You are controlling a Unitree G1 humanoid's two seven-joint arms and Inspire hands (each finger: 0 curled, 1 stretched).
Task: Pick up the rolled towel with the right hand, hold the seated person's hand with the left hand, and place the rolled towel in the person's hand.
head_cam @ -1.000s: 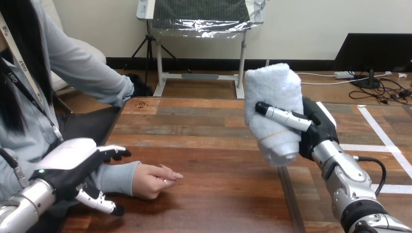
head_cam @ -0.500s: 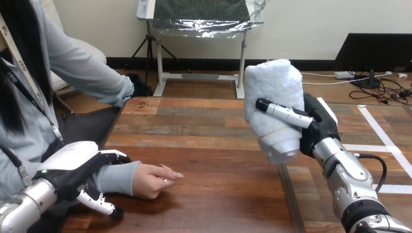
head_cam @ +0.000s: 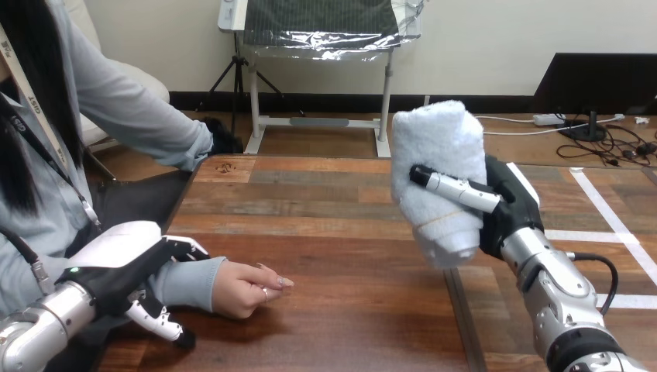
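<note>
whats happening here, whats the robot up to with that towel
The robot's right hand holds a rolled towel up above the table, fingers curled round it. Its left hand lies open at the seated person's sleeved wrist. The person's hand rests on the table; the towel has not yet reached it.

One camera, on the robot's head, faces forward and down, close over the table (head_cam: 333,194).
</note>
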